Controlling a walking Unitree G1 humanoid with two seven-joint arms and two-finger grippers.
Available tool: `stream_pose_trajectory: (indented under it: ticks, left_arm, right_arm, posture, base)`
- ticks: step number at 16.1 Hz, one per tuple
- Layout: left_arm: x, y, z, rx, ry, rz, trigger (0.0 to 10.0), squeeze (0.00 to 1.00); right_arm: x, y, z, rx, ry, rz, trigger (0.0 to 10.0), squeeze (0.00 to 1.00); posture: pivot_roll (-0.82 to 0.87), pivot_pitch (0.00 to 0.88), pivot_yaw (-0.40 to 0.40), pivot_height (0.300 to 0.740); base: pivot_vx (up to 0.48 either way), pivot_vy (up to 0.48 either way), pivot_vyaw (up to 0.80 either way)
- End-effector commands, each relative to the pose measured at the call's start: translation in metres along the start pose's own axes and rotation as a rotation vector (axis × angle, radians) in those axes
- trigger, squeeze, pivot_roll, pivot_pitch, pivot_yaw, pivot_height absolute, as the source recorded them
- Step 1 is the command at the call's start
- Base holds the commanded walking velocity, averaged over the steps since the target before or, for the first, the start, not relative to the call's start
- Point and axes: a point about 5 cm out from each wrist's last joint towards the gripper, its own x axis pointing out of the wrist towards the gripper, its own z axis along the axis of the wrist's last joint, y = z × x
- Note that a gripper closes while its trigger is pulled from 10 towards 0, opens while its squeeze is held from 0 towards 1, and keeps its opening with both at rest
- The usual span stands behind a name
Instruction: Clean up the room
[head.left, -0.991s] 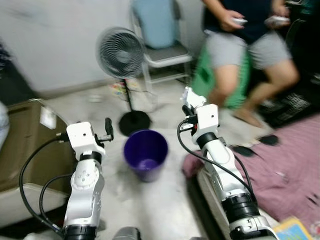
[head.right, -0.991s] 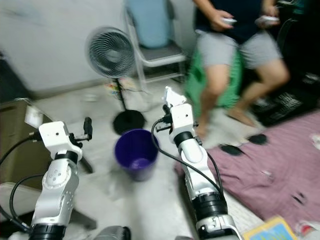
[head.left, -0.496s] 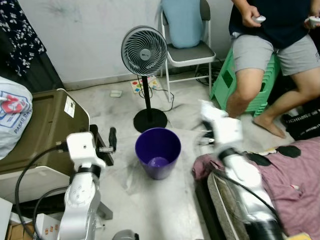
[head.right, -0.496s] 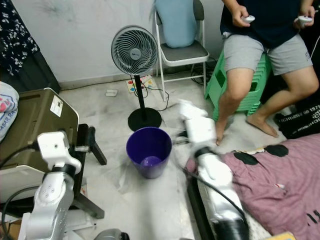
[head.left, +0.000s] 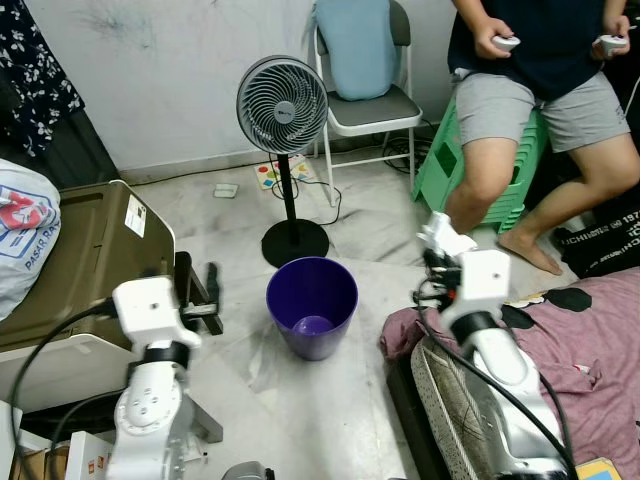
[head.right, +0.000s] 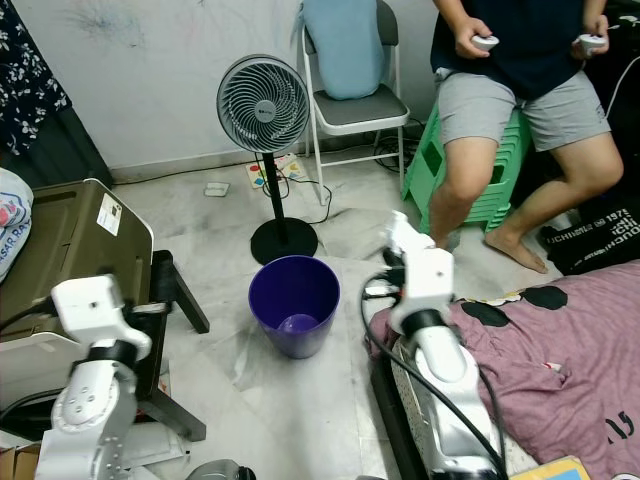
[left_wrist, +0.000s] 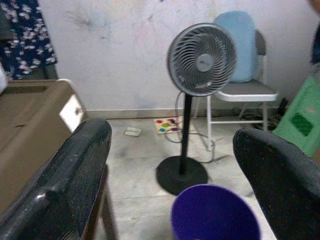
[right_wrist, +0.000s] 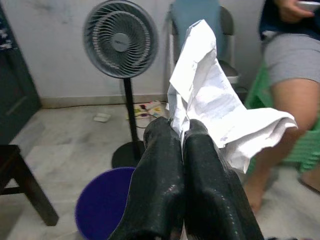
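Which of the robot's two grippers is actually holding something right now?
The right gripper: its fingers are shut on a crumpled white paper, held to the right of the purple bin. The left gripper is open and empty.

Lived-in room of a home; bare pale floor (head.left: 330, 420), scuffed white wall (head.left: 180, 70); pedestal fan (head.left: 283, 105) standing by the wall, cord trailing to a folding chair (head.left: 370, 95) with a light blue cushion (head.left: 355, 45); purple waste bin (head.left: 312, 305) mid-floor; low mattress with maroon bedding (head.left: 590, 350) at the right; brown storage box (head.left: 70, 260) at the left, floral garment (head.left: 40, 60) hanging above; a person (head.left: 540, 90) sits on stacked green plastic stools (head.left: 450, 170), barefoot, controllers in hand.
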Motion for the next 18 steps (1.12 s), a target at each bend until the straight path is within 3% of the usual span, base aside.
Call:
stream_pose_trajectory:
  ticks: [1, 7, 13, 18]
  left_arm:
    - [-0.0019, 0.0032, 0.0029, 0.007, 0.0, 0.009, 10.0, 0.0]
    - [-0.0055, 0.0076, 0.001, -0.017, 0.021, 0.055, 10.0, 0.0]
    - [-0.0057, 0.0069, 0.0027, -0.027, 0.013, 0.035, 10.0, 0.0]
    - [-0.0048, 0.0055, 0.003, -0.032, 0.011, 0.018, 10.0, 0.0]
  right_arm:
    - [0.0015, 0.0018, 0.0068, -0.015, -0.014, 0.014, 10.0, 0.0]
    - [0.0025, 0.0057, 0.0072, -0.01, -0.002, 0.034, 10.0, 0.0]
    - [0.0065, 0.0095, 0.0092, 0.003, -0.003, 0.057, 10.0, 0.0]
    - [0.0081, 0.0108, 0.008, 0.011, 0.009, 0.067, 10.0, 0.0]
  posture:
    - [-0.09, 0.009, 0.036, 0.74]
    - [-0.09, 0.027, 0.032, 0.74]
    - [-0.09, 0.033, 0.023, 0.74]
    - [-0.09, 0.027, 0.019, 0.74]
  base:
    - [0.0, 0.0, 0.59]
    - [0.0, 0.0, 0.8]
    - [0.0, 0.0, 0.0]
    - [0.316, 0.0, -0.08]
